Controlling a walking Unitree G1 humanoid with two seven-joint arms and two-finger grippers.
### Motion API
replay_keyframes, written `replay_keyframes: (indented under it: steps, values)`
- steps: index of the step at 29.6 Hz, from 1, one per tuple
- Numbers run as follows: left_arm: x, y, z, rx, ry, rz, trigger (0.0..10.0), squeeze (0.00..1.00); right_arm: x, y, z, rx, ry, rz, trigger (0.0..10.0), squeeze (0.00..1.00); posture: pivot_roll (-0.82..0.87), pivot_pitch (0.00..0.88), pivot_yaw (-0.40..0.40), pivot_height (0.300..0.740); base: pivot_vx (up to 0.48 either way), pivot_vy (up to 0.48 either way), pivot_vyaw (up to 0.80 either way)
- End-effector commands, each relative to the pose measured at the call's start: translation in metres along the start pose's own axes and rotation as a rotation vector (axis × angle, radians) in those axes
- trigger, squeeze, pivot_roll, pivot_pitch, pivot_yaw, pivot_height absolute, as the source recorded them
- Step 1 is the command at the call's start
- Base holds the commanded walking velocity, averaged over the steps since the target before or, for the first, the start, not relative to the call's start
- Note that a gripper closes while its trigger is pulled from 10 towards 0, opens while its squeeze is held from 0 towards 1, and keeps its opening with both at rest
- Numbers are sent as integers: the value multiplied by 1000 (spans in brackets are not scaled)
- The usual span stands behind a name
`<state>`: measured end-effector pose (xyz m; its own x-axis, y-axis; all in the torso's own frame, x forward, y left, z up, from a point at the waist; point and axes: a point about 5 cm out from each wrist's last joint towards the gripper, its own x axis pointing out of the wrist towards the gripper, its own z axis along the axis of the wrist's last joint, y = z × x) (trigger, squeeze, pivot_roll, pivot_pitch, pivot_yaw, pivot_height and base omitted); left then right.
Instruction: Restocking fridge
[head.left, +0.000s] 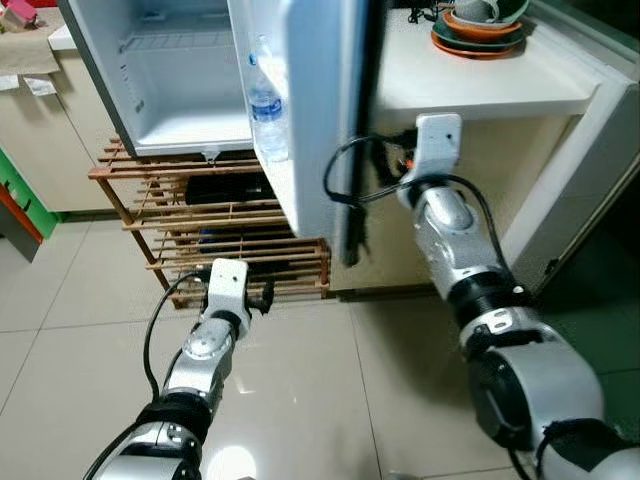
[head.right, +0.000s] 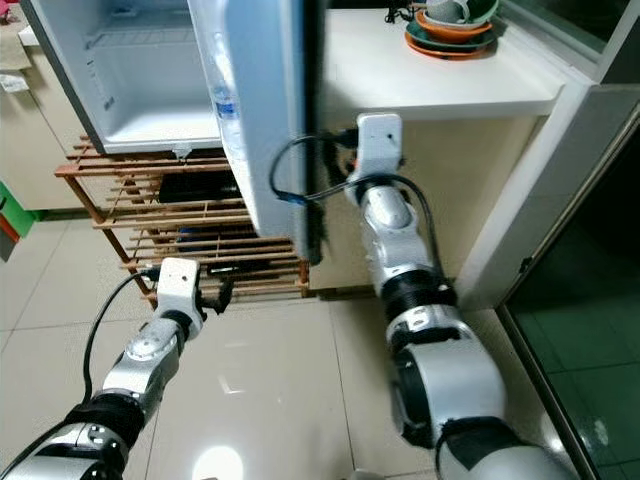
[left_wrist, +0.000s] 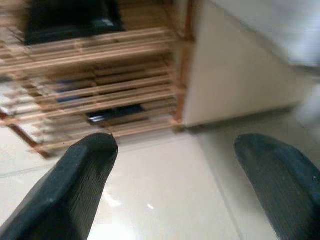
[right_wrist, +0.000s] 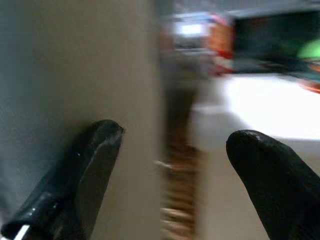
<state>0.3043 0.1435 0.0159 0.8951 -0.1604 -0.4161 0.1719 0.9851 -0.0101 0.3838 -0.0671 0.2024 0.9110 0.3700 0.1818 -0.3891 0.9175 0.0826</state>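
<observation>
Pale glossy floor tiles (head.left: 300, 400) lie nearest, and low over them hangs the left end effector (left_wrist: 175, 175), its fingers (left_wrist: 82, 175) spread wide with nothing between them. Just past it stands the wooden slatted rack (head.left: 210, 215), dark items tucked on its shelves (too blurred to name).

Up and to the right, the right end effector (right_wrist: 170, 175) sits at the outer face of the open fridge door (head.left: 320, 110), fingers parted, one of them (right_wrist: 85, 170) against or just beside the panel; no grasp that I can confirm. The door is stiff and smooth, likely slippery on its flat face, so my call is to push it shut with open fingers.

A water bottle (head.left: 266, 112) stands in the door's inner shelf: light plastic, liable to tip if the door jerks. Behind it, the fridge interior (head.left: 180, 80).

Farther right, stacked bowls (head.left: 482, 28) sit on the white desk (head.left: 480, 80).

The head views give the bottle and the layout; the right wrist view alone brings that finger-to-door closeness up near.
</observation>
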Motion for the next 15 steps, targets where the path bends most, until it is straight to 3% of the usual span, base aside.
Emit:
replay_keyframes:
  steps: [1, 2, 3, 5, 8, 12, 13, 15]
  values:
    - [2, -13, -5, 22, 87, -84, 10000, 0, -4, 37, 8, 85, -18, 166, 10000, 0, -147, 0, 31, 736, 0, 0, 0]
    - [2, -16, -9, 17, 125, -104, 10000, 0, -8, 49, 9, 112, -21, 221, 10000, 0, -147, 0, 31, 736, 0, 0, 0]
    - [1, -17, -11, -8, 135, -110, 10000, 0, -17, 73, 15, 157, -52, 331, 10000, 0, -147, 0, 31, 736, 0, 0, 0]
    - [1, -17, -11, -12, 132, -109, 10000, 0, -19, 79, 19, 181, -69, 368, 10000, 0, -147, 0, 31, 736, 0, 0, 0]
    - [2, -13, -12, -36, 160, -103, 10000, 0, -30, 98, 39, 288, -161, 536, 10000, 0, -142, 0, 25, 736, 0, 0, 0]
    - [4, -13, 1, -58, 91, -106, 10000, 0, -26, 75, 41, 326, -150, 475, 10000, 0, -131, 0, 16, 736, 0, 0, 0]
    - [4, -14, 11, -45, 40, -117, 10000, 0, -30, 54, 37, 306, -122, 386, 10000, 0, -127, 0, 7, 736, 0, 0, 0]
    - [2, -11, 33, -3, -96, -100, 10000, 0, -37, 18, 23, 159, -65, 180, 10000, 0, -127, 0, 5, 736, 0, 0, 0]
